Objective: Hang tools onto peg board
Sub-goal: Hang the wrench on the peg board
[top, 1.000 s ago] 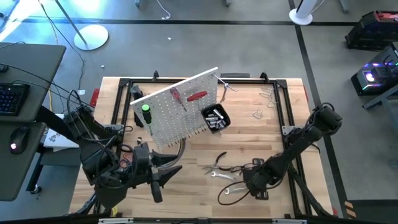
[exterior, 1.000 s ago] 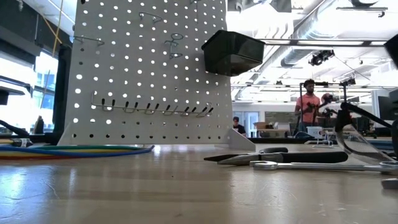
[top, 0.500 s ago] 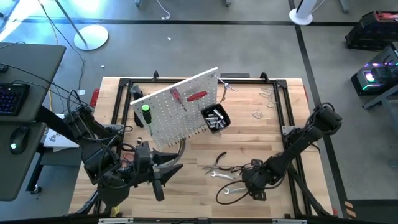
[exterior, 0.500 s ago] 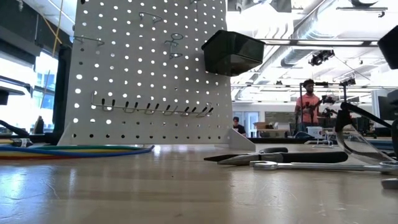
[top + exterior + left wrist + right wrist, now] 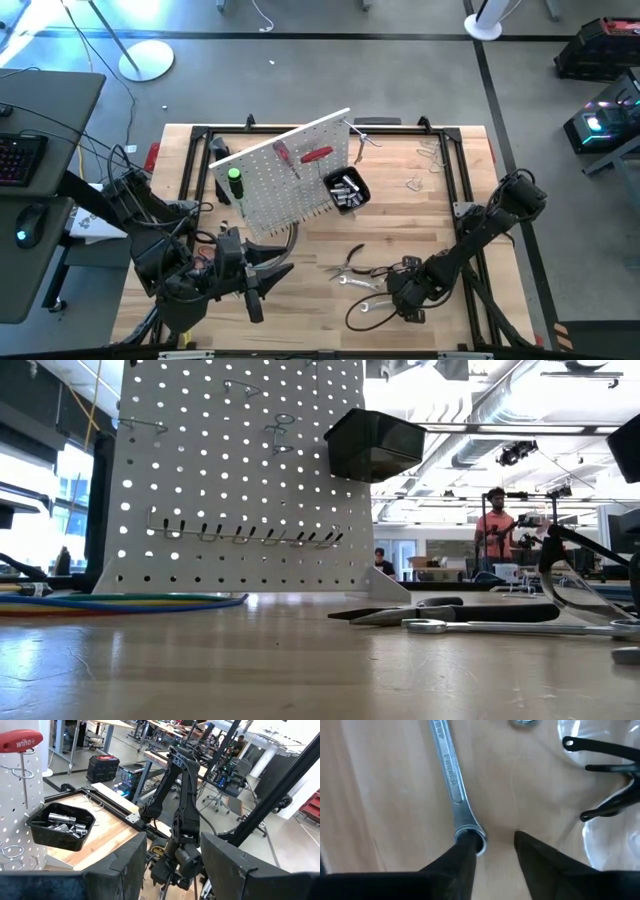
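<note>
The white peg board (image 5: 285, 170) stands tilted at the table's middle. It carries a green-handled screwdriver (image 5: 235, 180), red-handled tools (image 5: 315, 154) and a black bin (image 5: 347, 190). Black-handled pliers (image 5: 350, 262) and a silver wrench (image 5: 358, 283) lie flat on the table in front of it. My right gripper (image 5: 495, 845) is open and low over the wrench's ring end (image 5: 470, 837); one fingertip is at the ring, the other over bare wood. My left gripper (image 5: 172, 865) is open and empty near the table's front left (image 5: 250, 285). My right gripper comes at the wrench from above, pointing down. One fingertip (image 5: 462, 852) stands right at the ring end (image 5: 475, 834); I cannot tell whether it touches. The wrench lies flat on the table.
Clear safety glasses with black temples (image 5: 605, 795) lie right beside the right gripper. A bundle of coloured cables (image 5: 120, 600) curves in front of the peg board. Metal clamps (image 5: 425, 165) lie at the far right. A black frame (image 5: 460, 170) rims the table.
My right gripper has crept a little toward the table's left edge, staying low over the wrench. The tools have not moved.
</note>
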`<state>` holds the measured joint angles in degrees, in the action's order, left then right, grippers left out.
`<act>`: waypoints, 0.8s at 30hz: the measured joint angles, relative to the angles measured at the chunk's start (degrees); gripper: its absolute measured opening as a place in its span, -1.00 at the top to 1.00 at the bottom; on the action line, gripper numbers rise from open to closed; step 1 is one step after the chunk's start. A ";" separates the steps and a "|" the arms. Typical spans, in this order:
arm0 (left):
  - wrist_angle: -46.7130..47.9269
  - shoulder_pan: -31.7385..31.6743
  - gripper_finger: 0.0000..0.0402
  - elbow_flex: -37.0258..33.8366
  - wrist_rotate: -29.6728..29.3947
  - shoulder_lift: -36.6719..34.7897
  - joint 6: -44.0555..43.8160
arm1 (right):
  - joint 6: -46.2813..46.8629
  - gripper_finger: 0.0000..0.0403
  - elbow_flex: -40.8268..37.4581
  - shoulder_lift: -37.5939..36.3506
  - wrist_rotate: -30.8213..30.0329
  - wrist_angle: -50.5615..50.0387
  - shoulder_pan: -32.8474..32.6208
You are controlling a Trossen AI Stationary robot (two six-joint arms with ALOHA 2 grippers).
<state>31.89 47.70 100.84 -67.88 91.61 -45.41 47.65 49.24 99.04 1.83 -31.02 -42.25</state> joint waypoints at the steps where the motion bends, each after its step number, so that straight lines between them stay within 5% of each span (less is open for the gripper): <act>1: 0.01 0.00 0.11 0.00 0.02 0.00 0.00 | -0.29 0.41 0.07 0.29 -0.69 -0.55 -0.17; 5: -0.28 0.00 0.11 0.00 0.00 0.00 0.02 | -2.97 0.90 0.08 0.23 -2.35 -2.87 -0.19; 14: -4.83 0.02 0.11 0.00 -0.07 0.00 5.35 | -4.21 0.99 5.31 -1.05 -1.28 -10.06 -0.45; 24: -17.64 -0.63 0.11 0.01 -2.01 -0.23 21.80 | -4.39 1.00 19.43 -7.60 -8.19 -28.03 -2.05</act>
<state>14.25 47.07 100.85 -69.88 91.39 -23.61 43.26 68.68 91.43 -6.36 -59.05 -44.29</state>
